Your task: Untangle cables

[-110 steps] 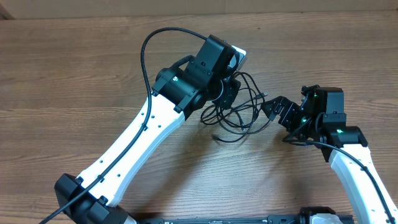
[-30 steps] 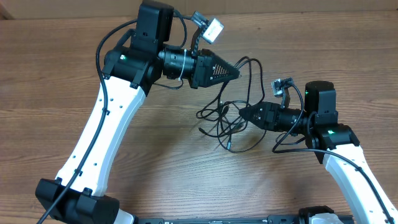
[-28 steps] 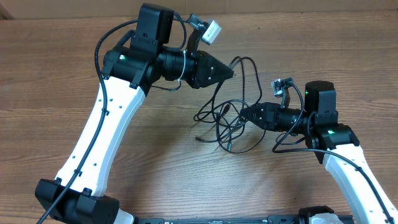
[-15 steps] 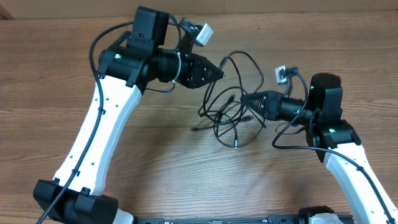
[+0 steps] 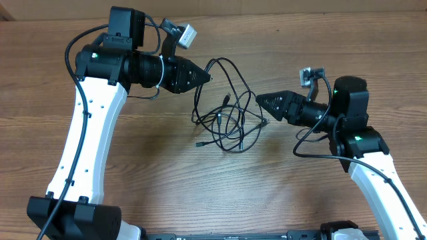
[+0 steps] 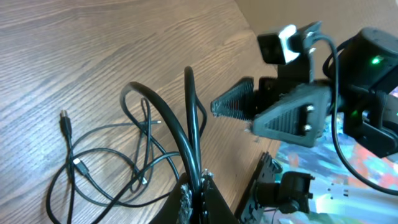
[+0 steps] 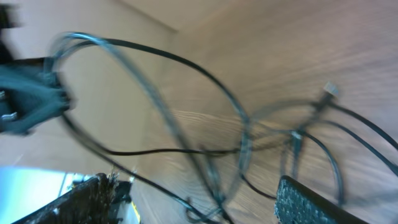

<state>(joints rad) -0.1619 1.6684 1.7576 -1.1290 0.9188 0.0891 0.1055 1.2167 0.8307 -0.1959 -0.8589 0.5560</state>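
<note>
Our left gripper (image 5: 203,77) had pulled back to the left, pinched tight on a loop of the cables (image 5: 223,123), while our right gripper (image 5: 261,100) gaped wide, holding nothing, near the pile on the table (image 5: 333,40), and we feared more pulling could tighten knots.

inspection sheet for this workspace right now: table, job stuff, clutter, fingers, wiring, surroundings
surface: wooden table, bare wood grain
job's things: thin black cables in one loose tangle, one loop lifted, the rest lying on the table, small plugs at the loose ends
clutter: nothing seen
grippers: left gripper fingers shut on a loop of the cables; right gripper fingers open, beside the tangle, holding nothing
cables: thicker black arm wiring runs along both arms, apart from the tangle
surroundings: blurred colourful area past the table edge in the left wrist view, cannot tell what it is
</note>
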